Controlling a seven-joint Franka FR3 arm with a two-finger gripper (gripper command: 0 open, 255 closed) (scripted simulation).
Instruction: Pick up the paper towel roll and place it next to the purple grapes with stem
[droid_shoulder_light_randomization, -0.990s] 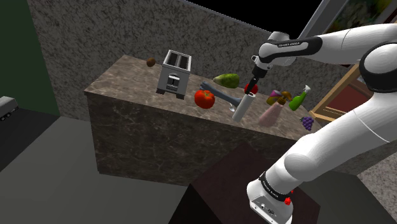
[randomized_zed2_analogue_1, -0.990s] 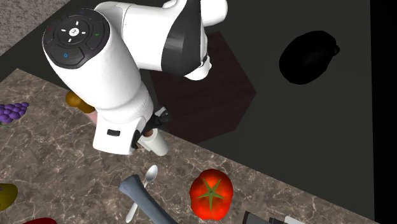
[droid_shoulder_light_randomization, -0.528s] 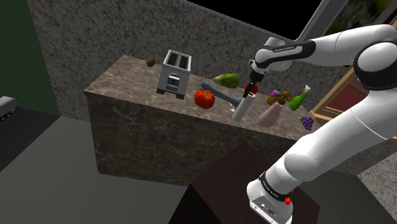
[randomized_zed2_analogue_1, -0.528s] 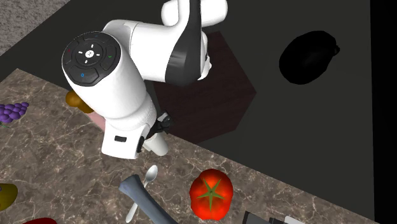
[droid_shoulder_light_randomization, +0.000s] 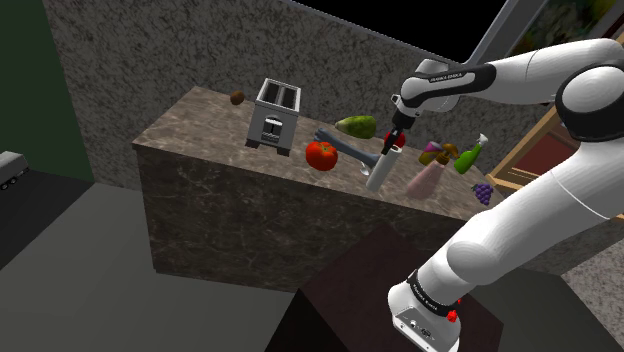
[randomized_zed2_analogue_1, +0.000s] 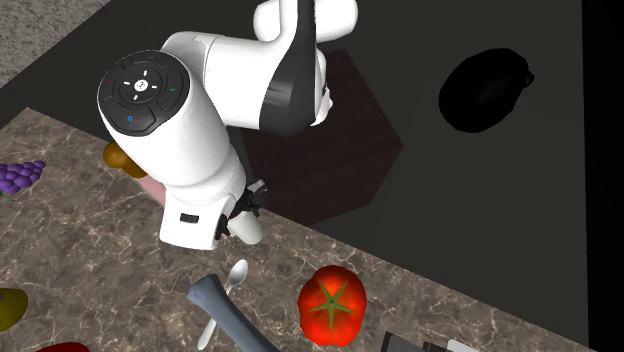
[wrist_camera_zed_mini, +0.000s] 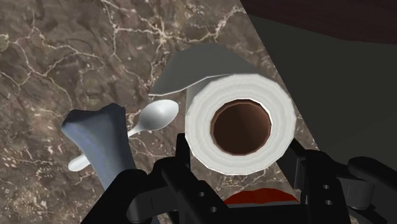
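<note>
The white paper towel roll (wrist_camera_zed_mini: 242, 163) with a brown core stands tilted near the marble counter's front edge (droid_shoulder_light_randomization: 379, 172), by a spoon. My black gripper (wrist_camera_zed_mini: 240, 153) is over its upper end, one finger pressed on each side of the roll, shut on it. In the shoulder view the gripper (droid_shoulder_light_randomization: 391, 143) sits on the roll's top. The arm's white wrist covers most of the roll (randomized_zed2_analogue_1: 247, 228) in the second exterior view. The purple grapes (droid_shoulder_light_randomization: 483, 190) lie at the counter's far end toward the shoulder view's right, also visible as a purple bunch (randomized_zed2_analogue_1: 20, 177).
A red tomato (droid_shoulder_light_randomization: 321, 154), a grey bone-shaped thing (wrist_camera_zed_mini: 102, 137) and a spoon (wrist_camera_zed_mini: 149, 121) lie close beside the roll. A toaster (droid_shoulder_light_randomization: 273, 114), a green fruit (droid_shoulder_light_randomization: 356, 126), a pink bottle (droid_shoulder_light_randomization: 425, 180) and a green bottle (droid_shoulder_light_randomization: 468, 155) stand on the counter (droid_shoulder_light_randomization: 200, 140).
The hand came down a little over the roll's top, and the fingers have closed on it. The roll has not moved.
</note>
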